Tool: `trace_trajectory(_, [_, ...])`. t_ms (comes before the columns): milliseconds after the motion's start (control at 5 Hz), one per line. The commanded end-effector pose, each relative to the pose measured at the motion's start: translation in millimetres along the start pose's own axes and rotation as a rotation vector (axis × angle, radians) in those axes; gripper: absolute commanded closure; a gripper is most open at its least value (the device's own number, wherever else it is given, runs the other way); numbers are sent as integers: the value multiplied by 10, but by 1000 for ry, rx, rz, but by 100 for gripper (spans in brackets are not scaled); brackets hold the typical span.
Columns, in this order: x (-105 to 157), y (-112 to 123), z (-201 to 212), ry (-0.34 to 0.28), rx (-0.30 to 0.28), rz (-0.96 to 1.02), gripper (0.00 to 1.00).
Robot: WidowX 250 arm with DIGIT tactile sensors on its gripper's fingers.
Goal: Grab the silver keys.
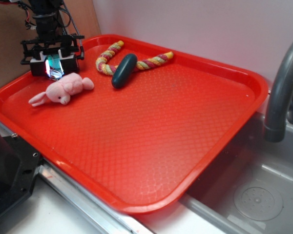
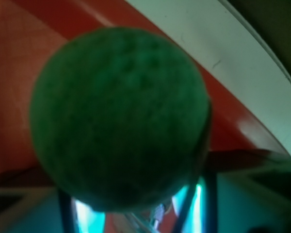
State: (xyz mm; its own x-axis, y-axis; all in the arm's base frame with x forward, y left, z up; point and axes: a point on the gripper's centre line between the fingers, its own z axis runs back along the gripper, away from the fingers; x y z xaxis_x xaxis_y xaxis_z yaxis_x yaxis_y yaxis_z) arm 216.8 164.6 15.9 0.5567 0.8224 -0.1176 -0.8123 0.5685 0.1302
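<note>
Before the wrist camera, green ball (image 2: 119, 119).

Robot arm (image 1: 46, 19), exterior view, at about 10 o'clock in the frame: matte black segmented body with bundled black cables, plus a few red wires, running along its upper portion. The gripper (image 1: 52, 66) at its lower end has a wide black crossbar with notched, rail-like edges, white blocks beneath it, and a teal-lit glossy patch between them. Wrist view: thin dark struts and teal-lit surfaces at 6 o'clock; finer detail is blurred.
</note>
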Motion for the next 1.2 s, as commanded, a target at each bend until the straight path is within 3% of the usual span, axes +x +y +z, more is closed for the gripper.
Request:
trace_trajectory(0, [-18, 152, 82, -32, 3, 8, 100])
trace_trajectory(200, [-26, 146, 87, -36, 7, -2, 0])
trace_trajectory(1000, [-119, 144, 9, -13, 19, -32, 0])
